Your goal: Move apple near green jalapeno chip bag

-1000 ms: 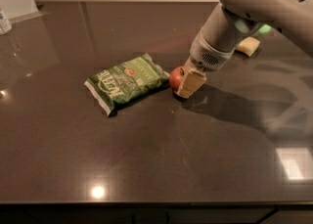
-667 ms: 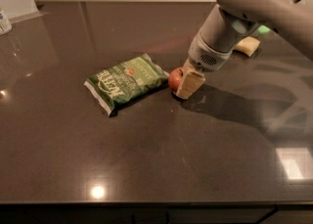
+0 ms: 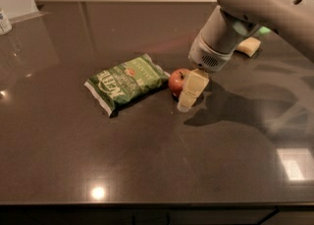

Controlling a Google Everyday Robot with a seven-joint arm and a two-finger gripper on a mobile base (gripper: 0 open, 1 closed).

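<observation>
The small red apple [image 3: 176,81] is at table level just right of the green jalapeno chip bag [image 3: 128,80], almost touching the bag's right end. The bag lies flat on the dark table. My gripper [image 3: 182,94] reaches down from the upper right and is open at the apple. One pale finger [image 3: 191,90] stands in front of the apple's right side; the other is hidden behind the apple.
A pale yellow block [image 3: 248,46] lies behind the arm at the right. A bottle [image 3: 4,21] stands at the far left edge. The dark table [image 3: 147,160] stretches toward the front edge. The arm casts a shadow to the right of the apple.
The gripper has opened beside the bag. The bag has not moved.
</observation>
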